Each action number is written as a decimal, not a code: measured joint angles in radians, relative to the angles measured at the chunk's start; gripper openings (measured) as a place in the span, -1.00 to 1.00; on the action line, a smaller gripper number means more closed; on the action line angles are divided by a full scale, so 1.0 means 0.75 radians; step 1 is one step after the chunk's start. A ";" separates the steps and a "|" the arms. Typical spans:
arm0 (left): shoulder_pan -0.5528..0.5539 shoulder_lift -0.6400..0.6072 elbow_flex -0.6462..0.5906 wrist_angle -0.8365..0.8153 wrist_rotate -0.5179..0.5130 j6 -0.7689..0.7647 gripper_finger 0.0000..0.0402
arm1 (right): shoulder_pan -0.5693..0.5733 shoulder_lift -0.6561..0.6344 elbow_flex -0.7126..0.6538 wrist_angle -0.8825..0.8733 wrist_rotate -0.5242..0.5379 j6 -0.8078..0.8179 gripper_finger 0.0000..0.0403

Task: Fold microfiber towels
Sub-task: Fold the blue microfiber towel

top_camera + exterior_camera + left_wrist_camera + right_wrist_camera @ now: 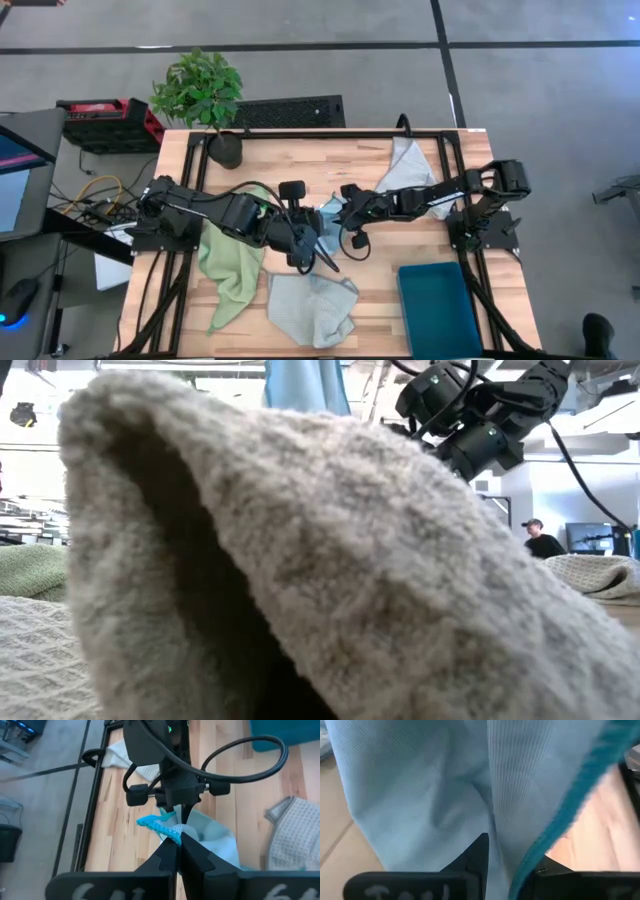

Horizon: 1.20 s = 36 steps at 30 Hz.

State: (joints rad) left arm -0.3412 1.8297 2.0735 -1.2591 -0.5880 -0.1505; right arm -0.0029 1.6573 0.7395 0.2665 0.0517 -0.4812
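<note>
A light blue towel (330,207) is held up between my two grippers over the middle of the table, and part of it shows in the low view (300,385). My left gripper (177,845) is shut on it. My right gripper (512,865) faces the left one and is part open around the same towel. A light green towel (235,265) lies crumpled at the left. One pale grey-blue towel (312,305) lies at the near edge and fills the low view (330,560). Another grey-blue towel (405,165) lies at the far right. My left gripper pinches the towel's teal-stitched edge (162,827) between its two fingertips, near a corner. The cloth is lifted clear there and the rest (215,840) hangs slack below. My right gripper is part open, with the light blue cloth (505,820) between its two fingers, beside the teal-stitched edge (575,805). The cloth drapes in front of the fingers in soft folds; one layer or several, I cannot tell.
A teal bin (438,305) stands at the near right. A potted plant (205,100) stands at the far left corner. A person (543,540) shows in the room beyond the table. Bare wood lies between the towels at the far middle.
</note>
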 joint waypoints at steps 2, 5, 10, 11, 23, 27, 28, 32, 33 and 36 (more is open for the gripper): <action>0.000 0.001 0.028 -0.038 0.000 0.000 -1.00 | -0.008 -0.001 0.000 0.005 0.003 0.001 -0.59; 0.000 0.001 0.065 -0.067 -0.001 -0.001 -1.00 | -0.026 -0.001 0.000 0.005 0.003 0.002 -0.59; 0.000 0.001 0.125 -0.126 -0.003 -0.003 -1.00 | -0.050 -0.001 0.000 0.003 0.003 0.003 -0.59; 0.000 0.001 0.136 -0.150 -0.003 -0.008 -1.00 | -0.054 -0.001 0.000 0.003 0.003 0.003 -0.59; -0.009 0.001 0.187 -0.299 -0.027 -0.059 -1.00 | -0.078 -0.001 0.000 -0.006 0.003 0.014 -0.72; -0.017 0.000 0.187 -0.304 -0.029 -0.055 -1.00 | -0.083 -0.001 0.000 -0.006 0.003 0.024 -0.72; -0.019 -0.002 0.187 -0.304 -0.031 -0.055 -1.00 | -0.086 -0.001 0.000 -0.006 0.003 0.025 -0.72; -0.025 -0.015 0.193 -0.316 -0.050 -0.051 -1.00 | -0.087 -0.001 0.000 -0.015 0.003 0.028 -0.72; -0.024 -0.017 0.202 -0.318 -0.057 -0.051 -1.00 | -0.087 -0.001 0.000 -0.025 0.003 0.028 -0.72; -0.026 -0.017 0.253 -0.349 -0.074 -0.050 -1.00 | -0.088 -0.001 0.001 -0.041 0.003 0.031 -0.72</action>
State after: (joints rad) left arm -0.3607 1.8172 2.2636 -1.5210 -0.6436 -0.1877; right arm -0.0691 1.6569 0.7399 0.2361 0.0536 -0.4579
